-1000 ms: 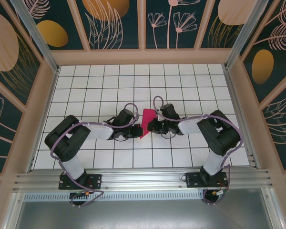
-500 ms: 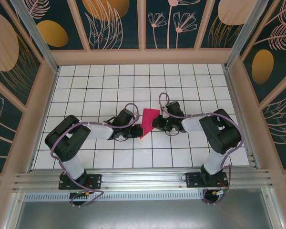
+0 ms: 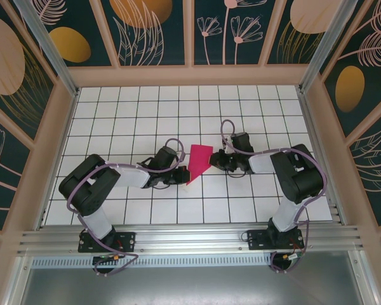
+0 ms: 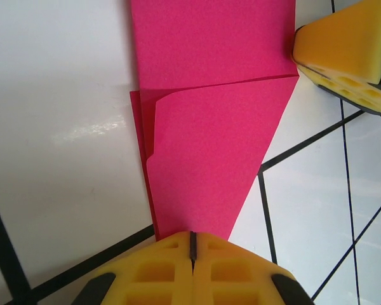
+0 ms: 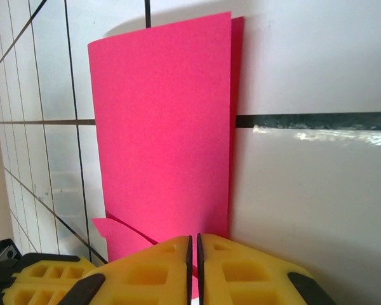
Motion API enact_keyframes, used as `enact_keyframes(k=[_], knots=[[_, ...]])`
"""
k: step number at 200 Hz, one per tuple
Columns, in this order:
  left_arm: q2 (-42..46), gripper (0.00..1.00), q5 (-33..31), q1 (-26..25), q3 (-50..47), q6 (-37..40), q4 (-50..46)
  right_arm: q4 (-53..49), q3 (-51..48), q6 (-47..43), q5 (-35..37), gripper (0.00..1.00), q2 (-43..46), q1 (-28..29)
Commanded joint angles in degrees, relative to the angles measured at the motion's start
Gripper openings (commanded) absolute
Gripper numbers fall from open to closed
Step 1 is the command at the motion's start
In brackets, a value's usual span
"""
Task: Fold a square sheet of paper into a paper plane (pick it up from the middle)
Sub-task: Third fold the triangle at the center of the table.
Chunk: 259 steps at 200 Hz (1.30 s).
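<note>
Folded magenta-pink paper sheet (image 3: 199, 162), frame centre; left gripper (image 4: 192, 236) clamped on tip; right gripper (image 5: 193, 241) near-closed at edge, hold unclear.

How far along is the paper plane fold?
Done: the sheet of paper is creased into a narrow tapering shape with layered flaps. In hand: left tool closed at its pointed end, right tool slightly open at the opposite edge. Remaining: further folds, judging by its wide blunt end.
</note>
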<state>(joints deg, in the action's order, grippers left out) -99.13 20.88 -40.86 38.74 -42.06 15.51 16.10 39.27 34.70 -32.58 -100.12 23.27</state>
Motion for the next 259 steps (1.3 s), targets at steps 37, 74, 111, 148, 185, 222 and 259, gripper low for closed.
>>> enact_keyframes(k=[37,74,111,148,185,222,259], knots=[[2.9,0.0,-1.5,-2.6,-3.2,-1.8,-11.4,-5.4,4.5,-5.6,-1.4,0.19,1.8,1.7],[9.4,0.06,-2.0,-2.9,-2.6,-3.8,-12.0,-8.6,9.3,-7.7,0.0,0.2,-2.3,5.1],[15.4,0.13,-4.2,-3.0,-1.2,-3.1,-14.3,-12.5,13.2,-10.4,0.4,0.2,-7.6,8.6],[19.8,0.13,-12.2,-3.0,0.7,-2.8,-18.9,-15.4,13.8,-12.5,1.0,0.19,-8.3,12.7],[18.5,0.14,-7.9,-3.0,0.6,-2.3,-15.1,-16.3,13.2,-13.3,0.1,0.19,-6.9,13.8],[14.6,0.13,-5.6,-3.0,2.2,-1.1,-12.1,-17.2,15.1,-11.5,2.1,0.23,-1.9,13.4],[11.1,0.1,-8.7,-3.0,4.6,1.2,-14.2,-16.4,9.3,-3.5,9.5,0.38,7.7,10.6]])
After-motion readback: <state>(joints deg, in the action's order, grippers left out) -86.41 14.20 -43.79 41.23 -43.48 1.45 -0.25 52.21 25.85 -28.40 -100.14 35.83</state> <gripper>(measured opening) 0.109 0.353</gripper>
